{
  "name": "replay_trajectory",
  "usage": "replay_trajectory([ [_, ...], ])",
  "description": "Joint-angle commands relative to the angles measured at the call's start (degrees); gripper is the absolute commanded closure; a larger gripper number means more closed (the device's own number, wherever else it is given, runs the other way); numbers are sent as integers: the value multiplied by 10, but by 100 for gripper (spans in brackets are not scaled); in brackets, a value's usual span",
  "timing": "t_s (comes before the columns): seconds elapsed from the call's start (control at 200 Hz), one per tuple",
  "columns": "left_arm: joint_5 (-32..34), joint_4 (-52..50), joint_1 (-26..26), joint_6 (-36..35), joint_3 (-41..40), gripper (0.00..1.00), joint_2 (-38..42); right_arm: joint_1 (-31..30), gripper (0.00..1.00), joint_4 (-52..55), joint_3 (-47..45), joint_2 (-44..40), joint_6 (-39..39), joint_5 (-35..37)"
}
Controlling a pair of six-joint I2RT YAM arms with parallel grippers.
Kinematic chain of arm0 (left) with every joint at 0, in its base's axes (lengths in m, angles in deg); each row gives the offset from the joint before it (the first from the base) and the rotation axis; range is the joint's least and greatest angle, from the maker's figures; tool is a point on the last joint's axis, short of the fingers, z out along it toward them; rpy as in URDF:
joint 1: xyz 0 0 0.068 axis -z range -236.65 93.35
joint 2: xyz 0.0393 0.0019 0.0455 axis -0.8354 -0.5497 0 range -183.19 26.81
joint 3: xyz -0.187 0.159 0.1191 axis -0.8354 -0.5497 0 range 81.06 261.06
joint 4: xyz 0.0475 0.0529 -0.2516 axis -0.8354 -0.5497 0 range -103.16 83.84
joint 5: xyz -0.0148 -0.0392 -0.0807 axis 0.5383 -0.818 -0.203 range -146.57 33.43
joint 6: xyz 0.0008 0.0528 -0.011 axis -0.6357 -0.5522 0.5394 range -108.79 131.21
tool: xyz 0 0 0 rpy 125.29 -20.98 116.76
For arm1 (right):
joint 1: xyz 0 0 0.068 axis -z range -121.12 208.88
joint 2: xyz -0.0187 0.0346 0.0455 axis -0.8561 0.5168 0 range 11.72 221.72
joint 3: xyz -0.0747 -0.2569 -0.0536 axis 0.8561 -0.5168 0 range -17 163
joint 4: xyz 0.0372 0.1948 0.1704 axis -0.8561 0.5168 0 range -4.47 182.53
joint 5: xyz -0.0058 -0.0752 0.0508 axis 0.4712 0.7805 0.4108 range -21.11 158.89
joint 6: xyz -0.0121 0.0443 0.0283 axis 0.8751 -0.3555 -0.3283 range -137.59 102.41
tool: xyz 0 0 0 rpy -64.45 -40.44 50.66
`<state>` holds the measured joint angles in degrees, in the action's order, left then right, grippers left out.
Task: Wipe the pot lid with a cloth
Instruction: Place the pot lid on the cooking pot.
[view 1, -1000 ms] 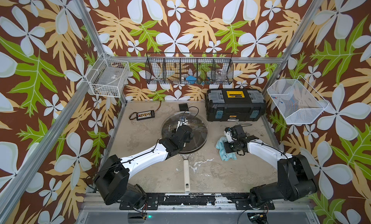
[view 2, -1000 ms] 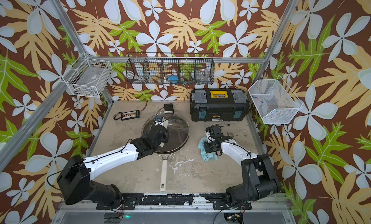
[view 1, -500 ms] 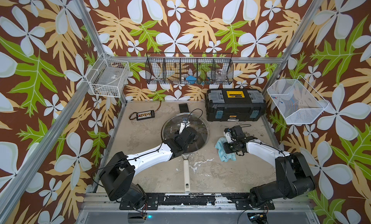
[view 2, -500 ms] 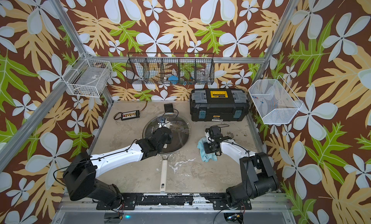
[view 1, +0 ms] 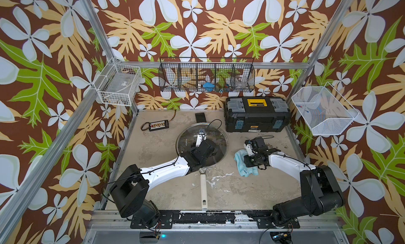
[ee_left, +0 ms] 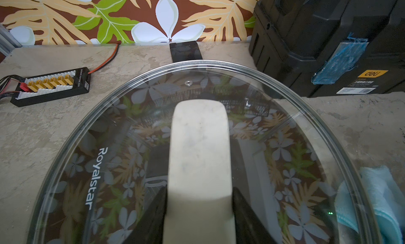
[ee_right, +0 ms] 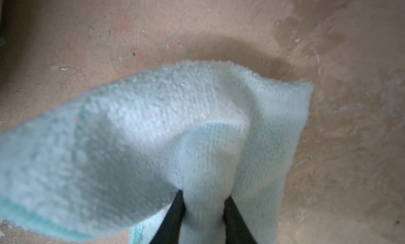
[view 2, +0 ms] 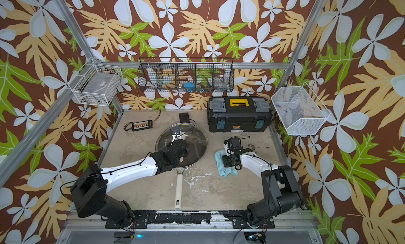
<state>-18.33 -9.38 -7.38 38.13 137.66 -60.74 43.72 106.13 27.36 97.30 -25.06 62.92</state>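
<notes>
Our left end effector (ee_left: 199, 197) clamps the lid (ee_left: 285, 148) by its handle (ee_left: 199, 144), long axis pointing at the back wall (ee_left: 166, 17). Our right end effector (ee_right: 203, 199) lets go of the cloth (ee_right: 142, 122) on the bench (view 1: 230, 188), just right of the lid; we leave it there.

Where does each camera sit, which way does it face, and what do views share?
Both top views: high over the robot's side, looking down toward the back wall; shows left arm and right arm.
Left wrist: low over the pot lid, facing the toolbox and back wall; left gripper astride the handle.
Right wrist: close above the table, looking down on the cloth; right gripper astride a fold.
Shared: the cloth shows in every view; pot lid and toolbox in all but right wrist.
</notes>
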Motion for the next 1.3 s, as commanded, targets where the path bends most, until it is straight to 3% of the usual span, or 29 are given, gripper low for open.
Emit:
replay_trajectory([
  [0.0, 44, 64, 1, 6, 6, 100, 3, 0, 62, -3, 2, -4, -7, -3],
  [0.18, 52, 63, 3, 8, 2, 100, 2, 0, 47, 2, 3, -30, -4, -2],
  [0.24, 54, 63, 4, 8, 2, 100, 3, 0, 21, 4, 4, -42, -3, -2],
  [0.265, 54, 63, 3, 9, 1, 100, 3, 0, 3, 5, 4, -48, -3, -2],
  [0.28, 54, 62, 4, 8, 2, 100, 3, 0, 0, 6, 5, -51, -2, -1],
  [0.56, 70, 58, 8, 6, 4, 100, 3, 0, 0, 20, 10, -102, 3, 19],
  [1.296, 87, 60, 14, 6, 6, 100, -12, 0, 0, 20, 7, -113, 9, 12],
])
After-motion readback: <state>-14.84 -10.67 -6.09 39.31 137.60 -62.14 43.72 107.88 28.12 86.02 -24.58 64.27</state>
